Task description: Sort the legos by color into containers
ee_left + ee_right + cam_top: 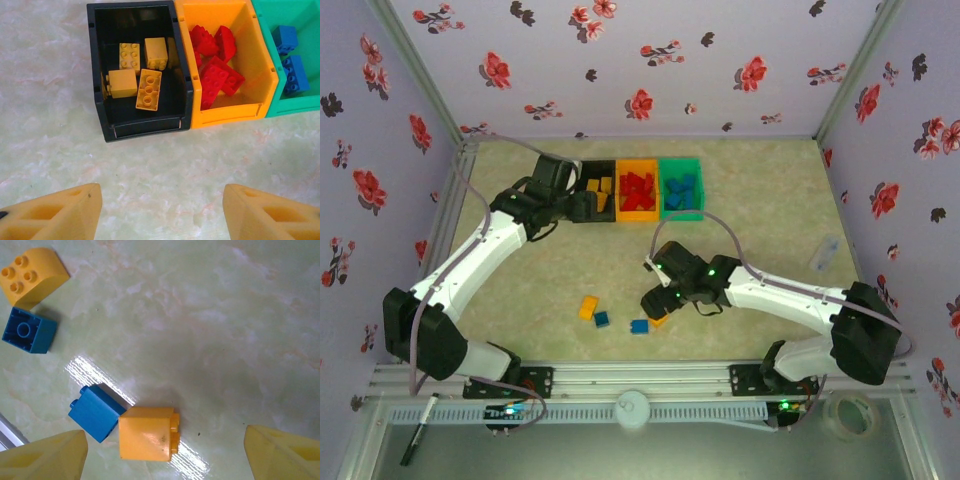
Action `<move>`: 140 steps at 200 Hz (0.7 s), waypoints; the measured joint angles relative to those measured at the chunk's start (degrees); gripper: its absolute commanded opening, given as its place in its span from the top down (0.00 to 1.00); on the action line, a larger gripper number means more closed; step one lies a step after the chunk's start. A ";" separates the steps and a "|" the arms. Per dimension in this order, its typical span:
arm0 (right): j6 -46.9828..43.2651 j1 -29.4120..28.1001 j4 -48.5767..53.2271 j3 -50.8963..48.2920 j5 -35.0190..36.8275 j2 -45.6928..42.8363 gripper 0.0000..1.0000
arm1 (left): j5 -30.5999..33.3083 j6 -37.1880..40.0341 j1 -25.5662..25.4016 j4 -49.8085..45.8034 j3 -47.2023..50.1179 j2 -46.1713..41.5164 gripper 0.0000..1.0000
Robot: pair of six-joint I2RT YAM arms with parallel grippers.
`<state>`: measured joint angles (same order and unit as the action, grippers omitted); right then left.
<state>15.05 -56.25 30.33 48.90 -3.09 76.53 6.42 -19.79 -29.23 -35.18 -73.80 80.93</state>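
Yellow lego (147, 434) between spread right fingers (45, 457), untouched; left fingers (50, 212) apart, empty.

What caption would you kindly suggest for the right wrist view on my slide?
Open right claw over a yellow lego beside a blue lego on the table.

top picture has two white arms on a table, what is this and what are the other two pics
This is a robot: a left arm and a right arm bolted to a table. The top picture looks down from above and behind them. The other two come from a camera on each wrist; the yellow wedges are that arm's own fingers. The left gripper is open and empty, facing a black bin of yellow bricks, an orange bin of red bricks and a green bin of blue bricks. The right gripper is open over four loose bricks, two yellow, two blue.
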 measured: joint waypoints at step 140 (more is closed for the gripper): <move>0.00 -2.43 0.24 0.02 -3.19 8.63 0.30 | -0.70 -0.81 0.00 0.04 0.85 -0.02 0.36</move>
<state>15.05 -58.67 30.57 48.93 -6.28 85.17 5.72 -20.60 -29.23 -35.14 -72.95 80.90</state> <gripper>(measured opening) 0.711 0.637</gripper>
